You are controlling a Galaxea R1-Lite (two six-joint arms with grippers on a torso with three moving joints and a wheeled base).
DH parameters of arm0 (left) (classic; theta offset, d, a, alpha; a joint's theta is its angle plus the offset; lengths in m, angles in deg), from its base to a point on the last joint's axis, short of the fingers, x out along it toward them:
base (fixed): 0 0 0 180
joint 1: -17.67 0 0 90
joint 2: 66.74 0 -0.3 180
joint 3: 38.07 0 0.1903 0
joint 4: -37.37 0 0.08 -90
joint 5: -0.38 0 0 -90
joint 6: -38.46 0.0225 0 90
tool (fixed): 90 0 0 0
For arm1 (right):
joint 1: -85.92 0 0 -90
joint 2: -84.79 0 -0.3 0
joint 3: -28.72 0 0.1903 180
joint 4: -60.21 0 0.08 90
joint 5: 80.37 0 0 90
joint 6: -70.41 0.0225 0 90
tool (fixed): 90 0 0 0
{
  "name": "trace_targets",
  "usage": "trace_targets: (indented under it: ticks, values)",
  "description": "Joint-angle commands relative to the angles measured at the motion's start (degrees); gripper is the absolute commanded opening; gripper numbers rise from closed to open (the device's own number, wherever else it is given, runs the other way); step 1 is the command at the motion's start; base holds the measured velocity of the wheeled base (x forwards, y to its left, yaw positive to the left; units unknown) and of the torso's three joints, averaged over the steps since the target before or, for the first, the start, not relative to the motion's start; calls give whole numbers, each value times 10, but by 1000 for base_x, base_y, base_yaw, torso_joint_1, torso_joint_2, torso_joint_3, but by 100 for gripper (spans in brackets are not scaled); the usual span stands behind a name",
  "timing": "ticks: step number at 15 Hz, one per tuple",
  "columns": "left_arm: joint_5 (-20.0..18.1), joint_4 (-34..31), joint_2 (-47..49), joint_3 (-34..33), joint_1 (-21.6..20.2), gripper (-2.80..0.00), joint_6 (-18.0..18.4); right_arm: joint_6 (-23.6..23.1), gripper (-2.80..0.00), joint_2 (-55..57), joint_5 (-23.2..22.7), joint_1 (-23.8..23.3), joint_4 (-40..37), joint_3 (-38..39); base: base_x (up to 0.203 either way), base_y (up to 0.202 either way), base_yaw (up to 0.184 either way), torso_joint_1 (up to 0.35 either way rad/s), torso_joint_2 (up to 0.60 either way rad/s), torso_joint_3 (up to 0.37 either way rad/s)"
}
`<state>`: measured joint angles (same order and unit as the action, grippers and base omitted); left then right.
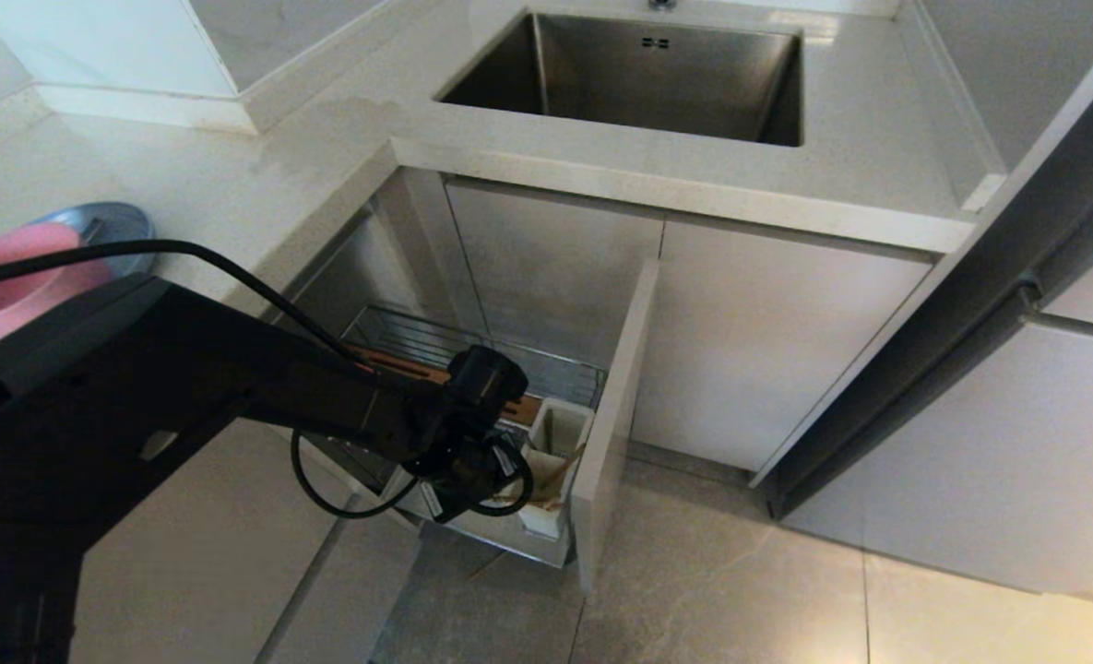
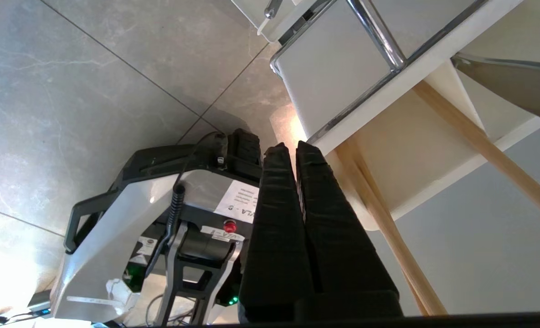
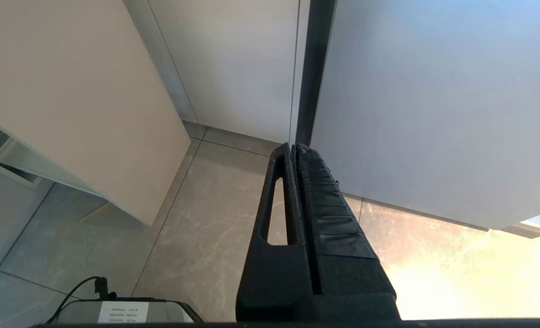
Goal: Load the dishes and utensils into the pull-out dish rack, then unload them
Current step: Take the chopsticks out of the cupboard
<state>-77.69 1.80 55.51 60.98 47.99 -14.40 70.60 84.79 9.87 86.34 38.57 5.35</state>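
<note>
You are holding the left pincer (image 2: pixel 294 148) low at the front corner of the pull-out dish rack (image 1: pixel 472 350), just behind its light-grey front panel (image 1: pixel 615 406), and its fingers are pressing flat against each other with nothing showing between them. The chopsticks (image 2: pixel 374 205) are leaning in the white utensil cup (image 2: pixel 406 150), and the nearer stick is running alongside the outer face of one finger rather than through the gap, so judging from the wrist view you are not gripping them. If you are trying to lift the chopsticks out, you are probably needing to spread the pincer again, shift it sideways until both sticks are lying between the pads, and close near their upper ends, where they are crossing least. Be pulling along the line of the sticks, not straight up, because they are tilting against the cup's rim and could lever the cup or spring free. Keep watching the chrome wire (image 2: pixel 379 36) beside the cup; the fingers are working very near it and could be snagging on it. A grey metal shape is showing at the cup's far side, possibly the spoon, though you cannot be sure of that here. The light-blue plate (image 1: pixel 117 221) and the pink bowl (image 1: pixel 20 277) are sitting on the desk (image 1: pixel 232 184) to the left, well apart from the rack. The right pincer (image 3: pixel 295 146) is hanging parked over the floor, pressed together too.
</note>
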Motion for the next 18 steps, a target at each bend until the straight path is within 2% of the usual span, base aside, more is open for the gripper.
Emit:
trace_targets:
  ticks: [1, 4, 6, 7, 10, 13, 15, 18]
  values:
    - [1, -1, -3, 0, 1, -280, -3, 0, -280, 0, 0, 0, 0, 5, 0, 0, 0, 0, 0, 0]
    - [1, -9, -39, 0, 1, -280, -5, 0, -280, 0, 0, 0, 0, 5, 0, 0, 0, 0, 0, 0]
    - [-15, -27, -58, 8, -4, -280, -3, 0, -280, 0, 0, 0, 0, 5, 0, 0, 0, 0, 0, 0]
    - [-26, -40, -57, 12, -10, 0, -3, 0, -280, 0, 0, 0, 0, 4, 0, 0, 0, 0, 0, 0]
    - [-72, -48, -42, 20, -25, 0, -3, 0, -280, 0, 0, 0, 0, 5, 0, 0, 0, 0, 0, 0]
    - [-91, -48, -26, 27, -35, 0, -3, 0, -280, 0, 0, 0, 0, 4, 0, 0, 0, 0, 0, 0]
    - [-123, -54, -22, 30, -42, 0, -5, 0, -280, 0, 0, 0, 0, 4, 0, 0, 0, 0, 0, 0]
    - [-129, -59, -21, 31, -41, 0, -7, 0, -280, 0, 0, 0, 0, 4, 0, 0, 0, 0, 0, 0]
